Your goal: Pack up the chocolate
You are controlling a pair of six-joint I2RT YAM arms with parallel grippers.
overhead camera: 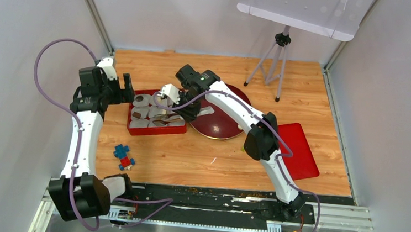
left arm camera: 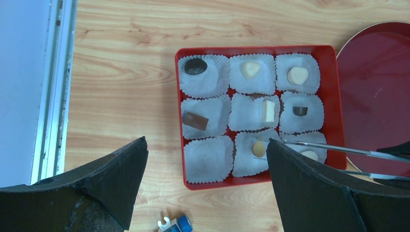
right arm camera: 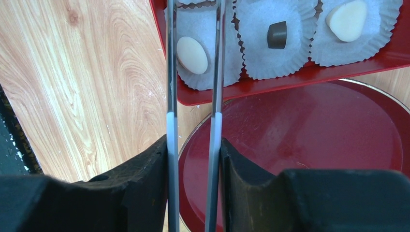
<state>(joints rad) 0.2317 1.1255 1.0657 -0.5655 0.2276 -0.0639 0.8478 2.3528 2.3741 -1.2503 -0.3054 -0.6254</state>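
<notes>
Right pincer: clamps thin metal tweezers
Left pincer: wide apart
Right wrist view: whole cream oval chocolate between tweezer arms

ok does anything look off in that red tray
One corner paper cup, lower left in the left wrist view, is empty; the other eight each hold a chocolate. Nothing looks spilled or damaged.

The counter is viewed from high above its six o'clock edge, facing twelve. Both wrist views are aimed steeply down, close in; the red tray is shared by all three.
</notes>
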